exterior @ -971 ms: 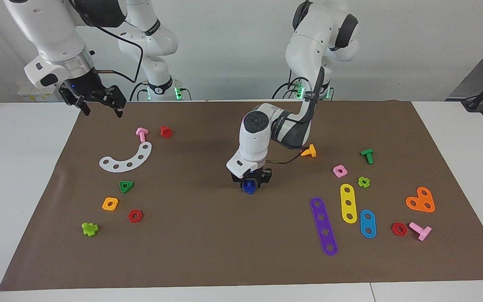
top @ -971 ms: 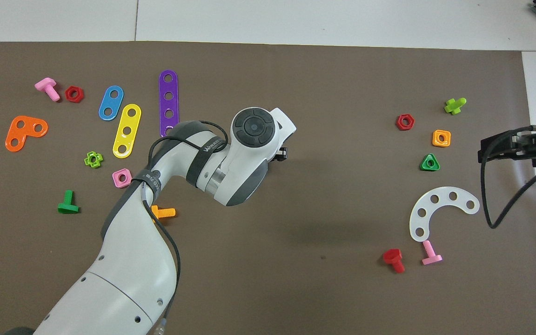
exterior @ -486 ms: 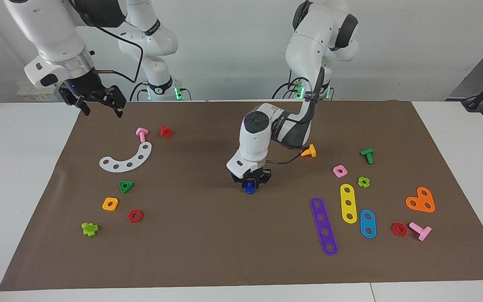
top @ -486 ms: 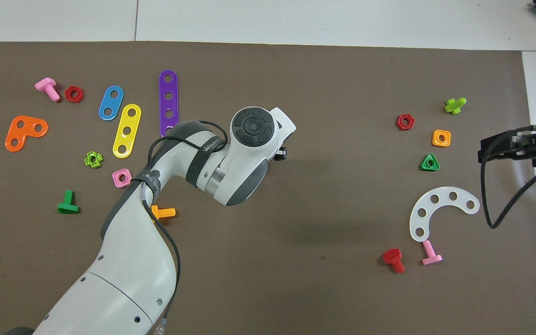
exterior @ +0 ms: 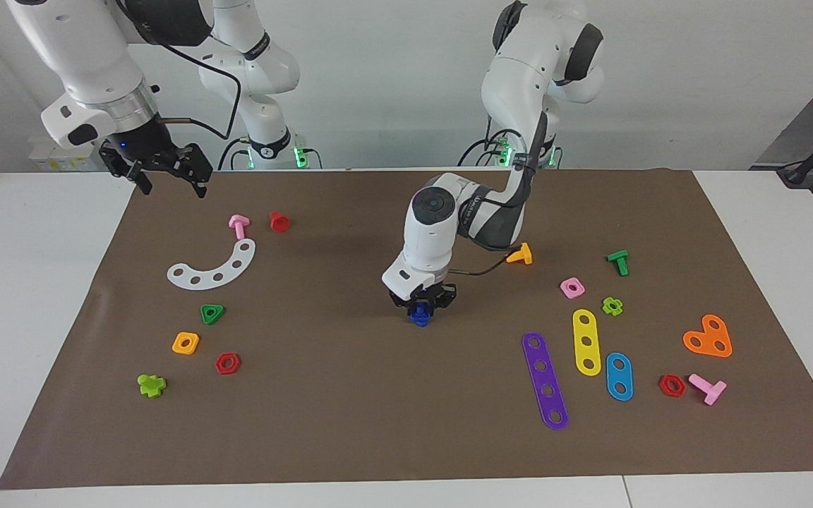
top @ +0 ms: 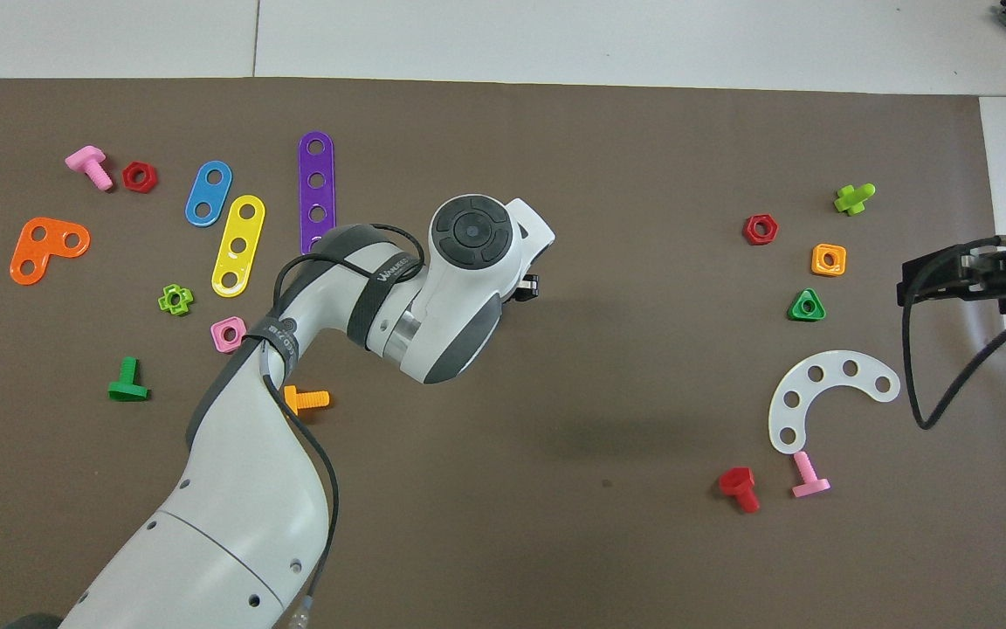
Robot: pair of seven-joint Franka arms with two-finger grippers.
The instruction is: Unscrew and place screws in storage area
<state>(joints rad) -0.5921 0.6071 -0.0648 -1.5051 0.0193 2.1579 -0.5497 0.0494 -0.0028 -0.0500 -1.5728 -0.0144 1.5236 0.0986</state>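
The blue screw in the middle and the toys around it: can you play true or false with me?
1. The left gripper is shut on the blue screw at the middle of the brown mat. True.
2. The right gripper holds a pink bolt. False: it holds nothing and waits over the mat's edge; the pink bolt lies on the mat.
3. The white curved strip lies toward the right arm's end of the table. True.
4. The purple strip is stacked on the yellow strip. False: they lie side by side.
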